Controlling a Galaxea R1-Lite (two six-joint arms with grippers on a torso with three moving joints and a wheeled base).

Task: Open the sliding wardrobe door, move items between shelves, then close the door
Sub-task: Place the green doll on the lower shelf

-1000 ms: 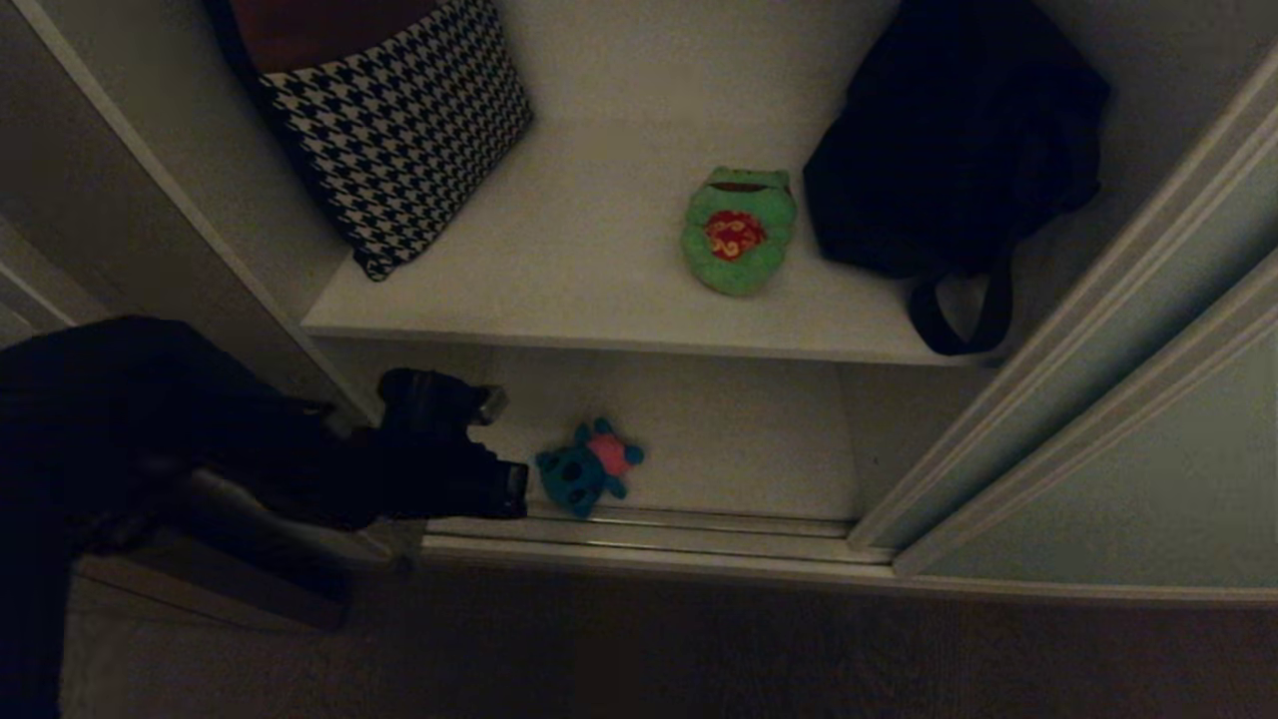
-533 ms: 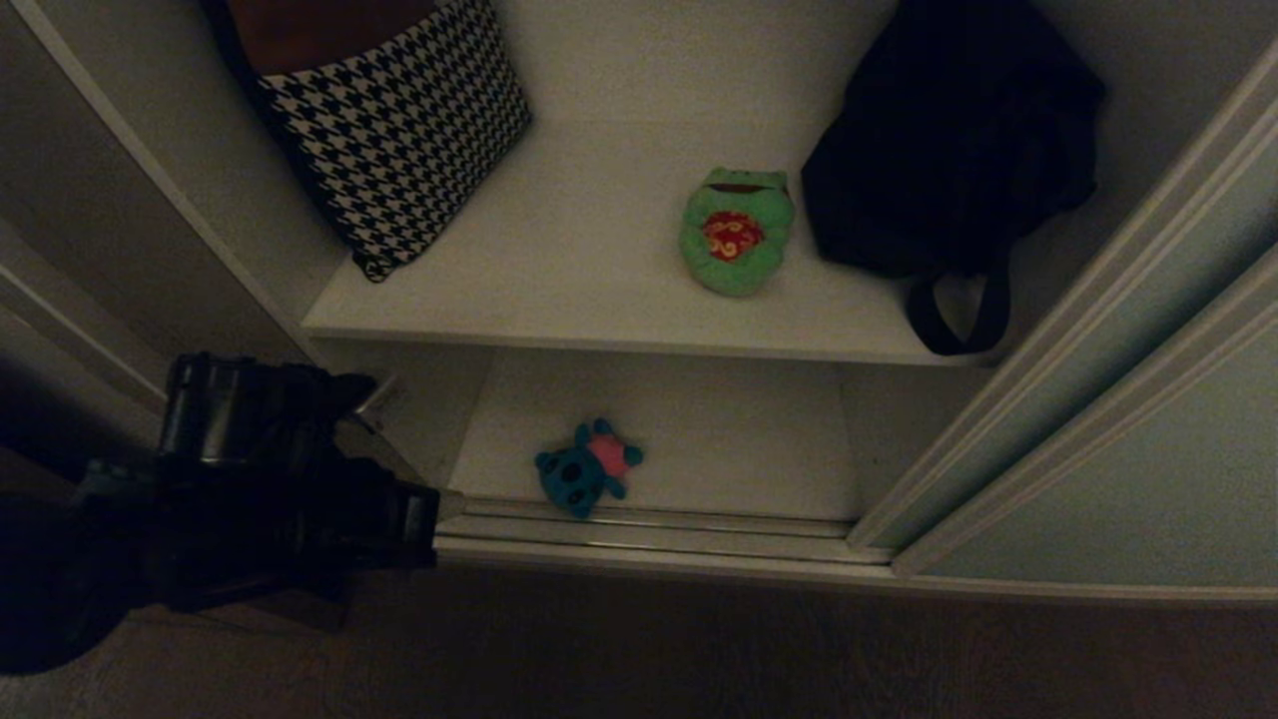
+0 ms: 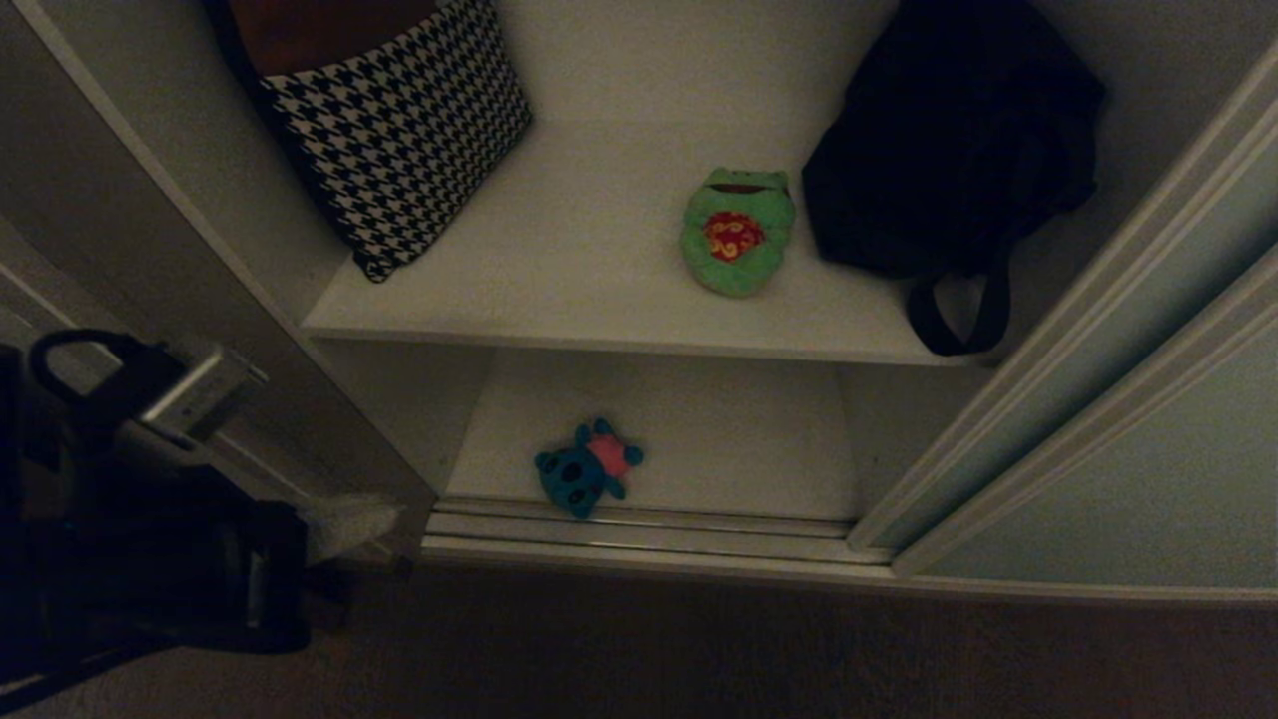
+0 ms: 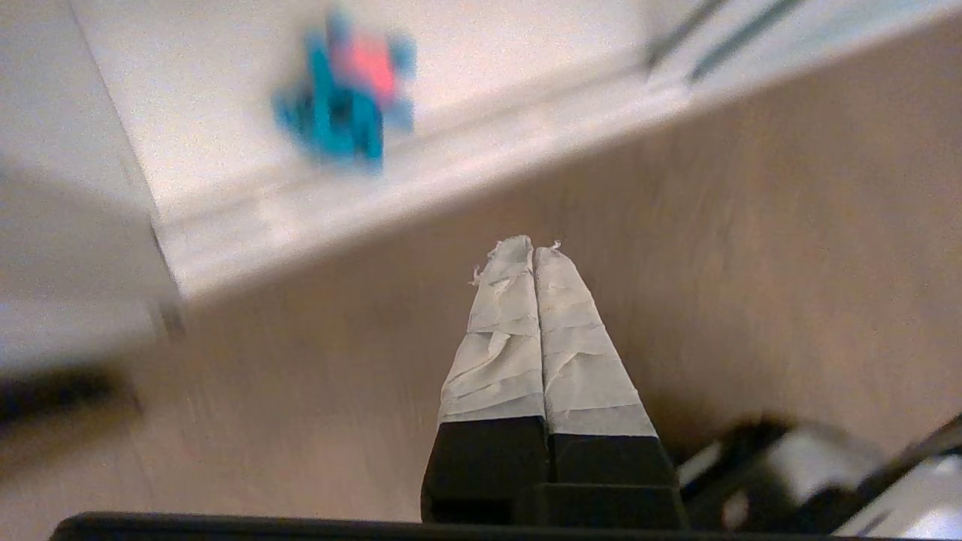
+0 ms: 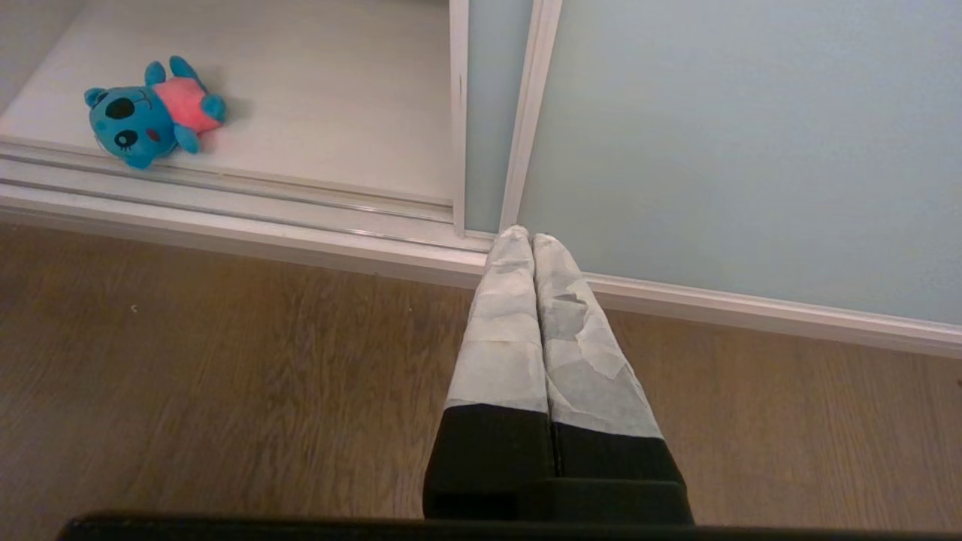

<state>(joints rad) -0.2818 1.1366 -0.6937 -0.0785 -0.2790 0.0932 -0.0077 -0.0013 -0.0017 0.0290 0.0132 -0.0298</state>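
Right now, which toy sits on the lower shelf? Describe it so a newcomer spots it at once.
Look into the open wardrobe, below the upper shelf that carries the houndstooth cushion and dark bag. On the bottom shelf, right behind the floor rail, lies the teal-blue toy. Its pink middle sets it apart from the green toy above, which has a red mark.

Left gripper [image 4: 533, 248] jaws closed over floor [image 4: 751, 263], teal toy [image 4: 342, 90] beyond

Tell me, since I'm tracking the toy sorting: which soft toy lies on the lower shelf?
The teal-blue plush toy with a pink body, beside the floor rail; the green one lies above.
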